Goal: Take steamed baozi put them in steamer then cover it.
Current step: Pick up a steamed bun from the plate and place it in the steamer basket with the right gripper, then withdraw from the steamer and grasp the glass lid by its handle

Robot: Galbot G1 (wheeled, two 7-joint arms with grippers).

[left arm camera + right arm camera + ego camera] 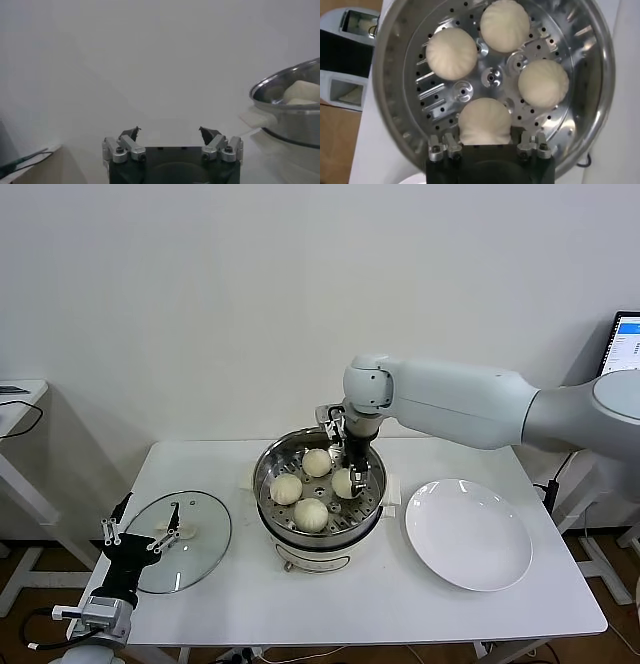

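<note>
Right arm reaching down into steamer (320, 484), jaws around fourth baozi (484, 120), left jaws wide, empty

Right arm stretches across from the right, wrist bent straight down, its claw (352, 474) lowered, fingers mostly open. Left claw (140, 534) waits low at the left, spread wide.

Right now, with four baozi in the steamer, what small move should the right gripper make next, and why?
Probably open fully and lift clear. The right gripper sits around the fourth baozi, which already rests on the steamer tray beside the other three. The cover lies on the table by the open left gripper.
</note>
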